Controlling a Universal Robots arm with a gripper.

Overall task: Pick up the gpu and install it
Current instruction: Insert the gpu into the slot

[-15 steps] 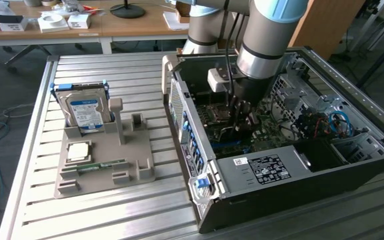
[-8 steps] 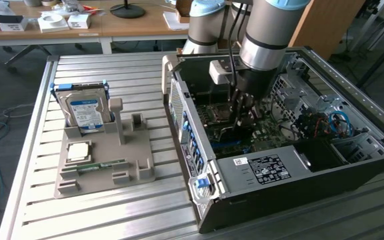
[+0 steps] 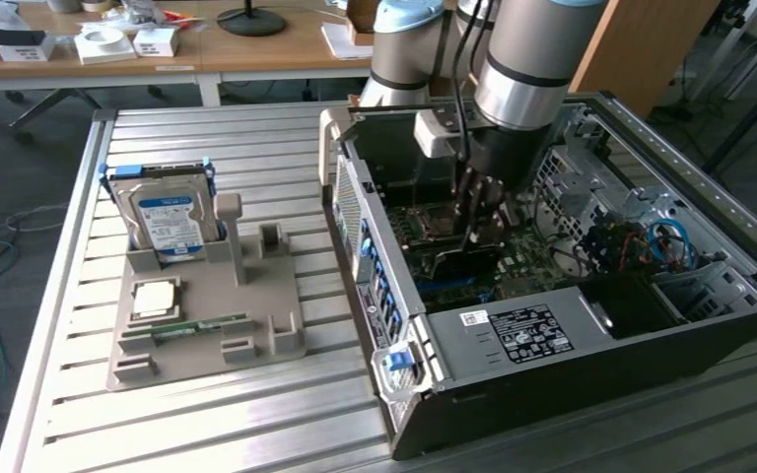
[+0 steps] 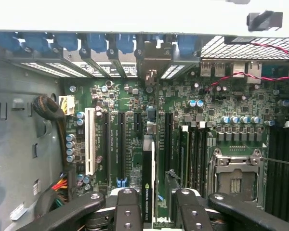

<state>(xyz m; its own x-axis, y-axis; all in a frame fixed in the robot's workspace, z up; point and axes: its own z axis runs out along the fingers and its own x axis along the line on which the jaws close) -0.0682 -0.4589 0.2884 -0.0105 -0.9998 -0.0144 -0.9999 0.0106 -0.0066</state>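
I see a slatted metal table (image 3: 221,414) in a workshop room with wooden desks (image 3: 155,49) behind, carrying a grey parts holder (image 3: 208,325) with a hard drive (image 3: 169,222) upright in it. The open computer case (image 3: 589,335) holds the motherboard (image 4: 192,110). My gripper (image 4: 154,204) is part open around the gpu (image 4: 147,178), edge-on over the slots, its lower edge hidden.

Exterior view: high, angled down over my open computer case (image 3: 589,325). Wrist view: close, facing its motherboard (image 4: 183,110); both share it.
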